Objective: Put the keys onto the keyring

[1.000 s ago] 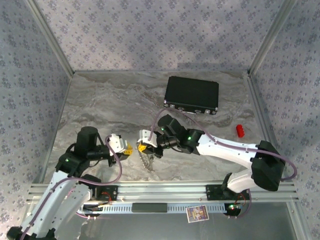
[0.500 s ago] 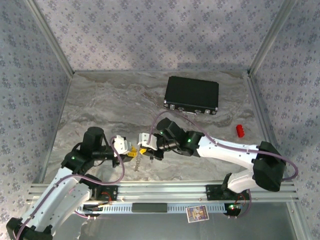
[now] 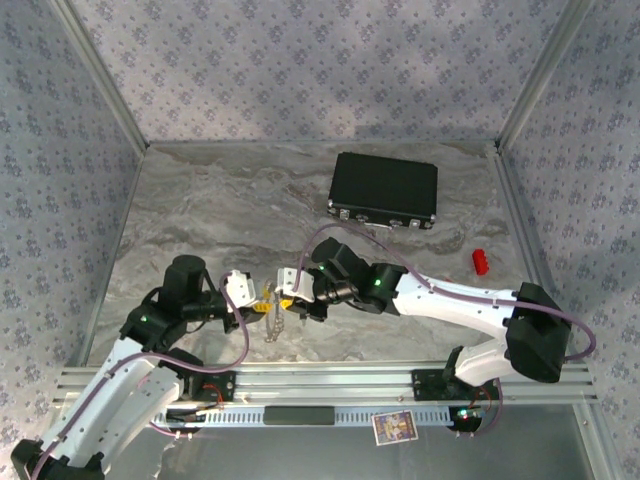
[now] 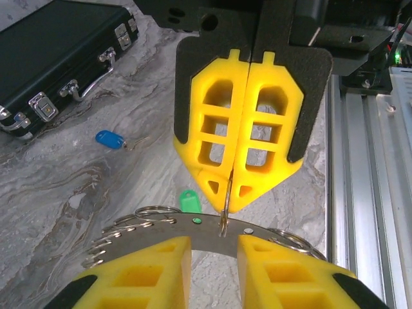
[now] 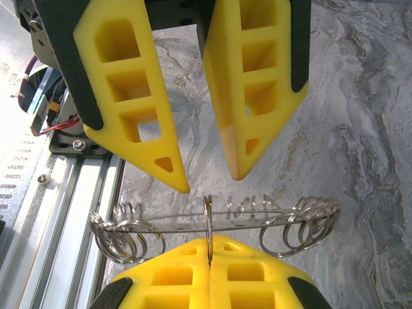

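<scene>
In the left wrist view the right gripper (image 4: 226,196) reached down from the top centre of the frame. Its yellow fingers were pressed flat together and pinched a small wire loop belonging to the keyring (image 4: 193,225). The keyring ran as a thin grey metal band across the lower middle of the frame, with clusters of small loops at its left and right ends. It hung from the right gripper's tips, lifted clear of the marbled table (image 4: 77,187).

The left gripper (image 4: 214,248) sat at the bottom edge, its fingers spread with a clear gap between them. The band crossed just beyond its tips. In the right wrist view those tips stood a little short of the band, but whether they touched it could not be told.

The green key (image 4: 187,201) lay on the table just behind the band, left of the right gripper's tips. Its lower part was hidden by the metal and its blade was out of sight. The blue key (image 4: 109,138) lay further up and to the left, well apart from both grippers, its blade only a faint thin line. A black case (image 4: 51,58) filled the upper left corner, cut off by the frame.

In the top view the keyring was a pale streak dangling below the two meeting grippers, its loops too small to make out.
</scene>
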`<state>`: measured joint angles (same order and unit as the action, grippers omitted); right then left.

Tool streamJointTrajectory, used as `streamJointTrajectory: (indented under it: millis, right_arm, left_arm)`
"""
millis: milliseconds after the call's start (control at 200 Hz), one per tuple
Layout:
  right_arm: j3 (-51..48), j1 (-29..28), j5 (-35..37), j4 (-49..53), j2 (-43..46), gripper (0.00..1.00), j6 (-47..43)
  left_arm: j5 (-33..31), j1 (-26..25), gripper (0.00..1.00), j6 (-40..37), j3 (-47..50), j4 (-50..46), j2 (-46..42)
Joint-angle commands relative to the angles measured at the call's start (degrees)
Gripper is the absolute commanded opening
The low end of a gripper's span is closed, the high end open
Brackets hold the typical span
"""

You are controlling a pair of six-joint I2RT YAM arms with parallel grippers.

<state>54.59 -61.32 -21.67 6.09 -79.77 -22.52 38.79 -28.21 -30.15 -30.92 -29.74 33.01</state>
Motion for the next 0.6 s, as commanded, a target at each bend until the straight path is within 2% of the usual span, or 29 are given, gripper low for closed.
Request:
streamJointTrajectory:
  millis: [0,210,450,595]
  right_arm:
    - [1.60,-0.24,-1.33,-0.92,-0.10,0.00,0.45]
    - [2.97,-0.97,-1.78,-1.95,-1.64,0.00,0.42]
    - [3.77,-1.43,-2.07,-3.65,-2.50,0.00,1.14]
    - [3.36,-1.43,-2.93,-5.35,-2.59,0.00,2.02]
  left_arm:
    - [0.36,-0.13,0.25,-0.09,0.07,1.49,0.32]
    - [3.26,-0.18,0.23,-0.08,-0.63,2.04,2.79]
    - [3.93,-0.16,0.15,-0.31,-0.28,2.52,2.59]
    - [3.93,-0.16,0.00,-1.11,-0.45,1.51,2.76]
